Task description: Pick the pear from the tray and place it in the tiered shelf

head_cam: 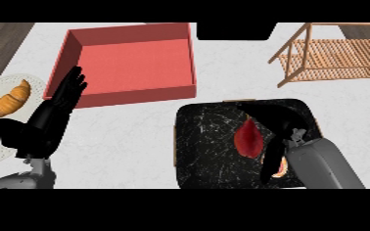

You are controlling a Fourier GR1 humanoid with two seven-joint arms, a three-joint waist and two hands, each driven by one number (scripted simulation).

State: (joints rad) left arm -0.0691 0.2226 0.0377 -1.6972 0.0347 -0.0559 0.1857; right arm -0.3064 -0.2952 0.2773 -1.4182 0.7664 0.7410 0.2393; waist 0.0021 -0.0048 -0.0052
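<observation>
I see my right hand over the tray, fingers relaxed and holding nothing, the pear just left of it.

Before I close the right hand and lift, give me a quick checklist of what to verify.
1. Pear on the black tray: ok, red and lying near the tray's middle.
2. Right hand at the pear: ok, over the tray just right of it.
3. Fingers around the pear: not yet, they hang beside it.
4. Tiered shelf reachable: ok, at the counter's upper right with nothing between it and the tray.
5. Left hand out of the way: ok, open at the left beside the red box.
</observation>
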